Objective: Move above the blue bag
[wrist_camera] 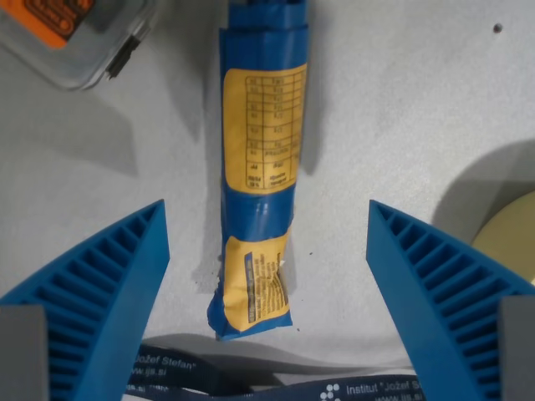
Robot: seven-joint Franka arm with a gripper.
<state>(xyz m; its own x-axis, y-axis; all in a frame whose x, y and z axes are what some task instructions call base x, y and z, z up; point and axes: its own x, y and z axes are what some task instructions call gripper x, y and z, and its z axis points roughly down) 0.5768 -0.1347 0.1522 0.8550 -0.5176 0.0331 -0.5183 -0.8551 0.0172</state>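
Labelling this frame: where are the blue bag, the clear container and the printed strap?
blue bag (261, 180): wrist view, middle blue band.
clear container (79, 38): wrist view, lid near corner.
printed strap (167, 369): wrist view, lettered stretch.

Blue bag (261, 180), upper yellow panel: you see a printed table of rows and columns in the upper centre of the frame; its figures are too blurred to read.
Blue bag, lower yellow panel: you see a dark block of small white lettering, tilted, in the lower centre; the words cannot be made out.
Lanyard (276, 386), left stretch at the bottom edge: you can read "Stefan" in white, with a web address beneath it that looks like "www.ijs.si".
Lanyard, right stretch at the bottom edge: you can read "Institut" followed by "Jožef S", cut off behind the blue finger; a small white dotted logo stands just before it.
Clear plastic box (71, 38), upper left corner: you see an orange label with dark marks, not readable.
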